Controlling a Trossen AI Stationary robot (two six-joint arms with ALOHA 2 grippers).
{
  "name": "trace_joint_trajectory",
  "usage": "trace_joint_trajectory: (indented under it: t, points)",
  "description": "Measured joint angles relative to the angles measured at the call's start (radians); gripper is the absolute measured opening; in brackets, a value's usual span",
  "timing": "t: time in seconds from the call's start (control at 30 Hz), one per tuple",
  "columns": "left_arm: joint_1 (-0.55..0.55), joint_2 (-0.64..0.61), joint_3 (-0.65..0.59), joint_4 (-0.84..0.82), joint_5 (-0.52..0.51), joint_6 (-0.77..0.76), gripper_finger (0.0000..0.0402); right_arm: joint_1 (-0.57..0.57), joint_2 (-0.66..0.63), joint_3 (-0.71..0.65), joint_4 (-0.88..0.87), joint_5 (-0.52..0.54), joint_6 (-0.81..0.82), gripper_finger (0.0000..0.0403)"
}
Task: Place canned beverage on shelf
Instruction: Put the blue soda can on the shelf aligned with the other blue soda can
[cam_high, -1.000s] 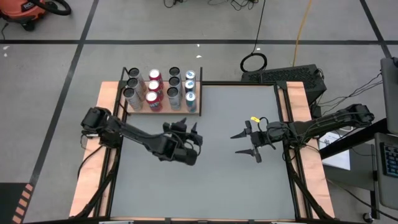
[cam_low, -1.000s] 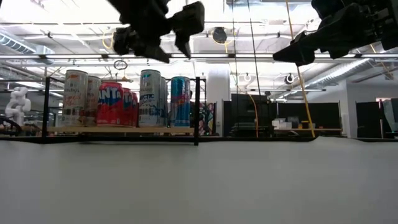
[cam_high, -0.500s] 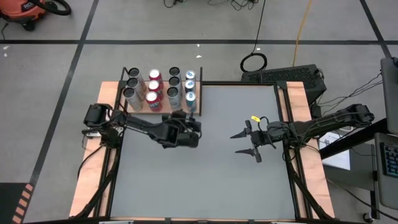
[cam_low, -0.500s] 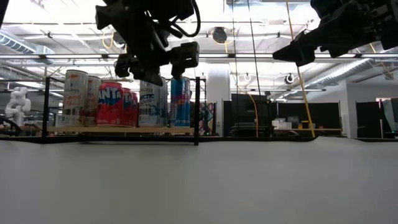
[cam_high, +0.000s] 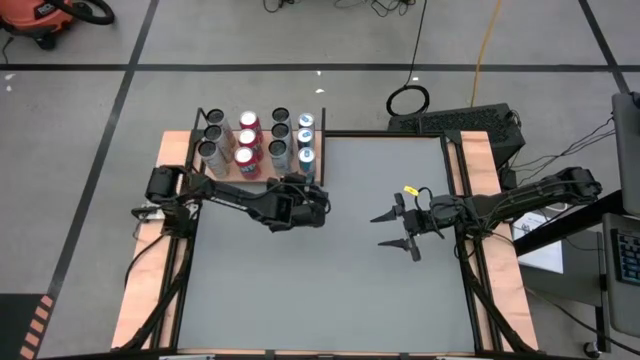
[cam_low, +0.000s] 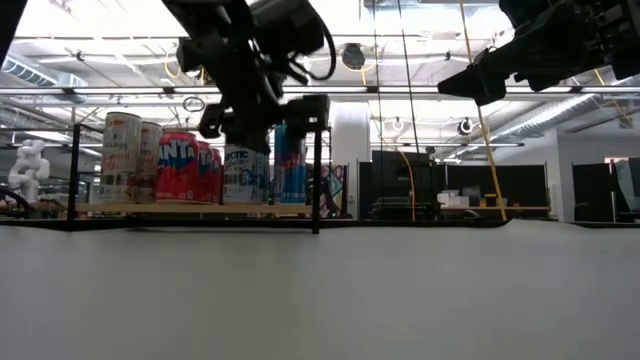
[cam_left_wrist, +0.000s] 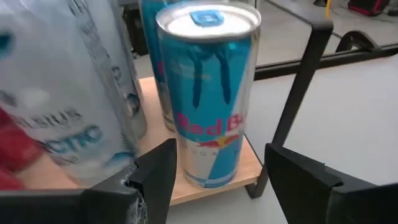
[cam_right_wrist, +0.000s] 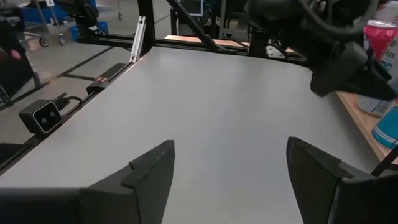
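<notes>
Your left hand (cam_high: 303, 190) hovers at the shelf's (cam_high: 262, 179) near right corner, fingers (cam_left_wrist: 155, 171) apart and empty, facing a blue-and-silver can (cam_left_wrist: 208, 93) standing upright on the board. Your right hand (cam_high: 392, 229) waits open above the grey tabletop (cam_high: 330, 270), well apart. The shelf at the tabletop's far left corner holds rows of upright cans.

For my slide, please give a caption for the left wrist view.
Open left gripper facing a Red Bull can standing on the shelf corner.
</notes>
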Motion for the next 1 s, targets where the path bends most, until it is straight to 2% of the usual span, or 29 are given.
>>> trace_joint_trajectory:
  t: [0.23,1.0]
  points:
    - [0.012,0.029,0.000,0.006,-0.015,-0.048,0.0241,0.000,0.000,0.000,-0.001,-0.001,0.003,0.0242]
    - [0.054,0.079,0.001,0.018,-0.071,-0.051,0.0241,0.000,0.000,0.000,-0.001,-0.003,-0.008,0.0242]
